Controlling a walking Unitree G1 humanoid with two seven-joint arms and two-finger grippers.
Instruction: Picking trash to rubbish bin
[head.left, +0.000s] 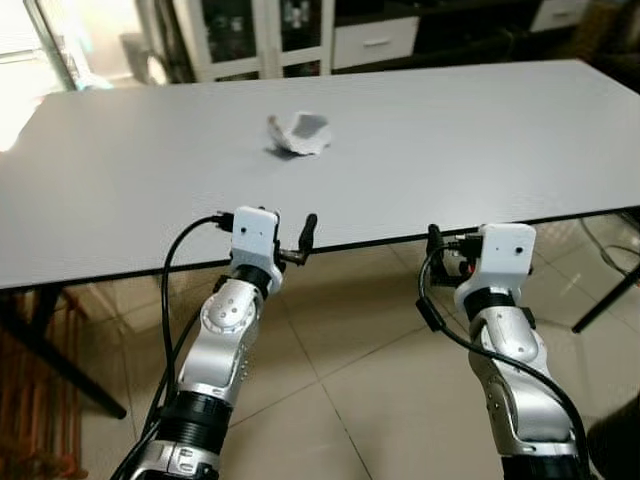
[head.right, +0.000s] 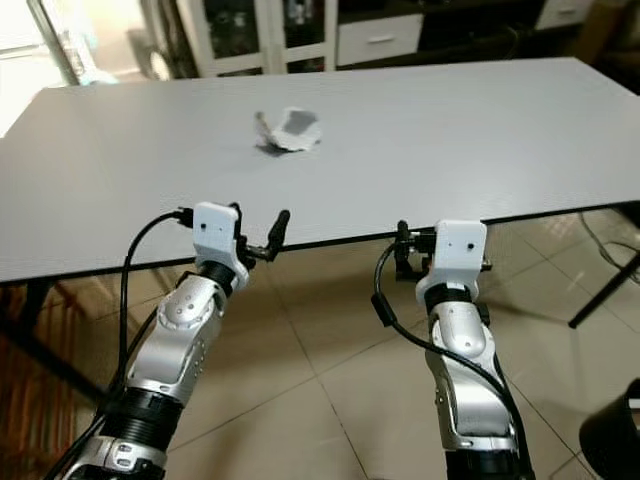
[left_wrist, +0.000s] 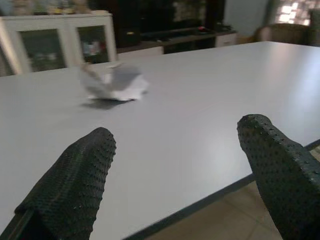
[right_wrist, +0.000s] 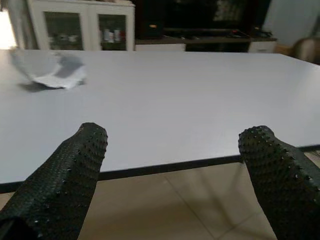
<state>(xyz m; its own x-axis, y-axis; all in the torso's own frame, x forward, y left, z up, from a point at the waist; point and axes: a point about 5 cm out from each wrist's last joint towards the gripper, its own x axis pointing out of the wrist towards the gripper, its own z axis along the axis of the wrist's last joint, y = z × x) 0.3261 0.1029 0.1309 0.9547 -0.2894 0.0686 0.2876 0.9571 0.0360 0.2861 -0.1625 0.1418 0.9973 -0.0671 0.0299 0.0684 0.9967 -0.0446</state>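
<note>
We look down over a wide grey table (head.left: 480, 150) whose left and right ends are cut off by the frame. One piece of trash lies on it — a crumpled white paper wad (head.left: 300, 133), sitting left of centre and well in from the near edge. Its folds are soft and blurred in the left wrist view (left_wrist: 114, 84), so we cannot tell what sort of paper it is.

Two silver arms reach up from the bottom of the frame. Our left gripper (head.left: 270, 232) sits at the near table edge, in line with the wad but well apart from it; its two black fingers (left_wrist: 75, 190) are spread wide with nothing between them. Our right gripper (head.right: 415, 250) hangs just below the near edge, further right; much of it hides behind its own white wrist block, yet the right wrist view shows its two fingers (right_wrist: 62, 175) parted wide and empty.

Beyond the far edge stand white cabinets (head.left: 255, 35) with glass doors, with bottles and jars on the shelves behind them. Under the table we see beige floor tiles (head.left: 350, 340), and one dark rounded object (head.right: 615, 435), cut off at the lower right corner — we cannot say what it is.
</note>
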